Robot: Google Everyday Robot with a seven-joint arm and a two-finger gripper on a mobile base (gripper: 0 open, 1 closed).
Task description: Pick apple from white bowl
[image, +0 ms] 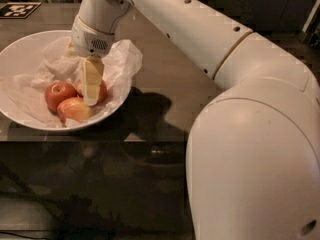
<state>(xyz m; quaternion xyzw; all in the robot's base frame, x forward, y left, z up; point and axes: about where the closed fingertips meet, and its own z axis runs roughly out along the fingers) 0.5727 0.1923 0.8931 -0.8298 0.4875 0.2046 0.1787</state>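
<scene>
The white bowl (20,116) stands at the left on the dark table, lined with crumpled white paper. Three apples lie in its front part. A red apple with a pale patch near its top (58,95) is on the left. A paler pink-orange apple (74,110) lies in front of it. A deeper red apple (102,92) is half hidden behind my gripper. My gripper (91,96) reaches down into the bowl from the white arm, right against the deeper red apple and just right of the patched one.
The bowl sits near the front edge of a brown table (165,79). My white arm (200,29) crosses above the table from the right, and its large near link (255,159) fills the lower right. A black-and-white marker tag (17,9) lies at the far left.
</scene>
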